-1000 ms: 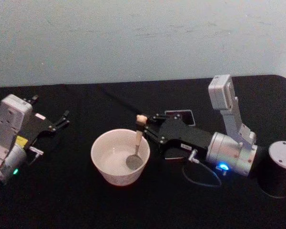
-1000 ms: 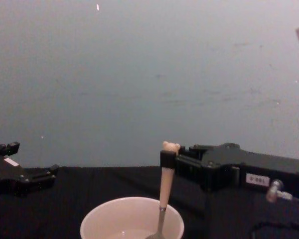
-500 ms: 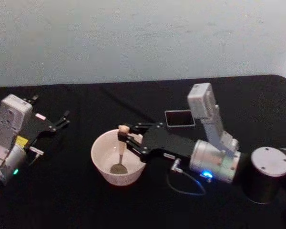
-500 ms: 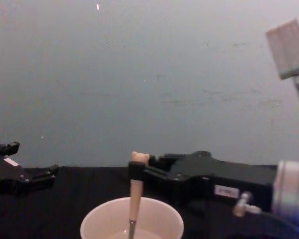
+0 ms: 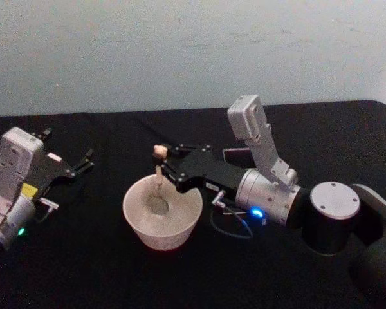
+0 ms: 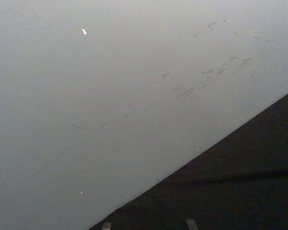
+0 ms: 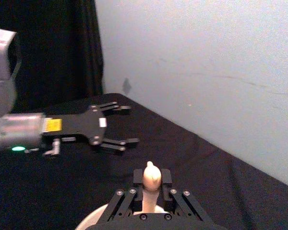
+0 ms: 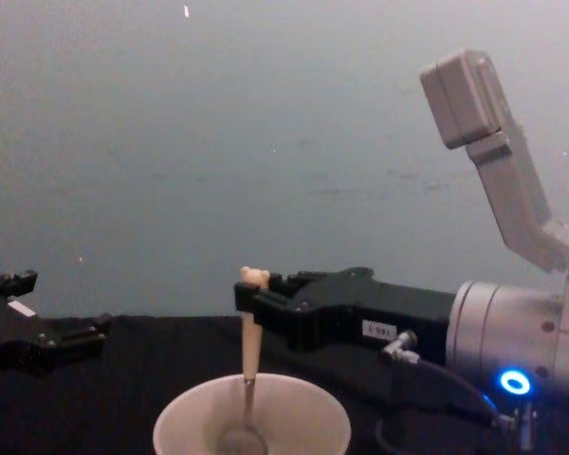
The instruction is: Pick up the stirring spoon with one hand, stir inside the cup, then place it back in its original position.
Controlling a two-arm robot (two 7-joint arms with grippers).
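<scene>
Right gripper (image 5: pixel 162 166) clamped shut on the upper handle of the stirring spoon (image 8: pixel 250 351), just below its tiny bear head, holding the spoon nearly upright. The spoon's small metal bowl is down inside the cup (image 5: pixel 161 239), near the middle of its floor, and the cream handle rises up past the rim. The cup is wide, round and cream-white, and stands on the black table (image 5: pixel 83 270) a little left of centre. The right arm reaches in low from the right side, with a blue light glowing on its wrist. Behind that arm, and partly hidden by it, stands the dark square holder box (image 5: pixel 233 154), to the right of the cup and farther back, apart from it. Left gripper (image 5: pixel 85 161) is at the left side of the table, well apart from the cup, its fingers spread wide with nothing between them. A pale wall (image 5: pixel 180 51) runs behind the table
</scene>
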